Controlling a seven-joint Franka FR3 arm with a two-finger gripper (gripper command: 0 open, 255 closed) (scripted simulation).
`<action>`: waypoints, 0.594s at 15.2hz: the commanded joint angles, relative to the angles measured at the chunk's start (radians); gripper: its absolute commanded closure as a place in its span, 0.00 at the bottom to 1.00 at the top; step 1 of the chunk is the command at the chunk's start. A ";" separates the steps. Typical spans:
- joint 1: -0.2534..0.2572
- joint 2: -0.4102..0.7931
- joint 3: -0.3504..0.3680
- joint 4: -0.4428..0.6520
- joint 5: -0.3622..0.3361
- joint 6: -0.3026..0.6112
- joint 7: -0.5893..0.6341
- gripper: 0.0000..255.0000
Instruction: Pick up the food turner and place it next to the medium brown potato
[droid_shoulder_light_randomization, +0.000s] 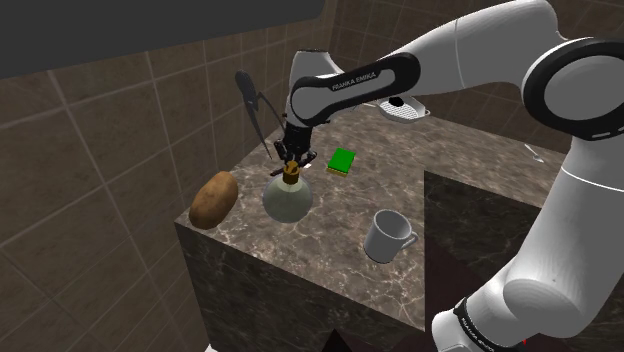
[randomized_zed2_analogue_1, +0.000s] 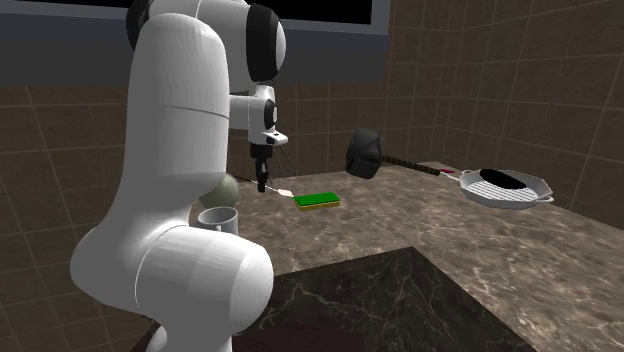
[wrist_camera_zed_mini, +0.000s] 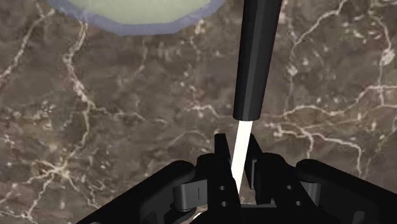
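gripper (wrist_camera_zed_mini: 236, 151) clenched on the food turner (wrist_camera_zed_mini: 254, 63). in the wrist view both fingers pinch its pale slim stem, just short of the black shaft.

in the shoulder view the turner is held nearly flat, low near the counter. whether the lower tip clears the counter (droid_shoulder_light_randomization: 330, 215) cannot be told. the gripper hangs over mid-counter, close above a pale round vessel (droid_shoulder_light_randomization: 287, 200).

potato (droid_shoulder_light_randomization: 214, 198) lies at the counter's edge on the shoulder view's left, near the corner. it is beside the vessel but apart from it. green sponge (droid_shoulder_light_randomization: 342, 160) sits mid-counter, white mug (droid_shoulder_light_randomization: 388, 236) toward the near edge.

step, by judgement: pickup looks done, carry in hand, placing not yet made.

next move calls for a shift toward the potato's edge of the counter, high enough to pass over the vessel. then a lowering onto the bare strip beside the potato without nudging it. it is rounded and close to the edge, so it could roll off.
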 joint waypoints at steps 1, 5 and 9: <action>-0.002 0.009 -0.004 -0.004 -0.003 -0.002 0.000 1.00; -0.003 0.009 -0.003 -0.004 -0.003 -0.002 0.000 1.00; -0.002 -0.001 -0.001 -0.015 0.000 -0.001 0.002 0.00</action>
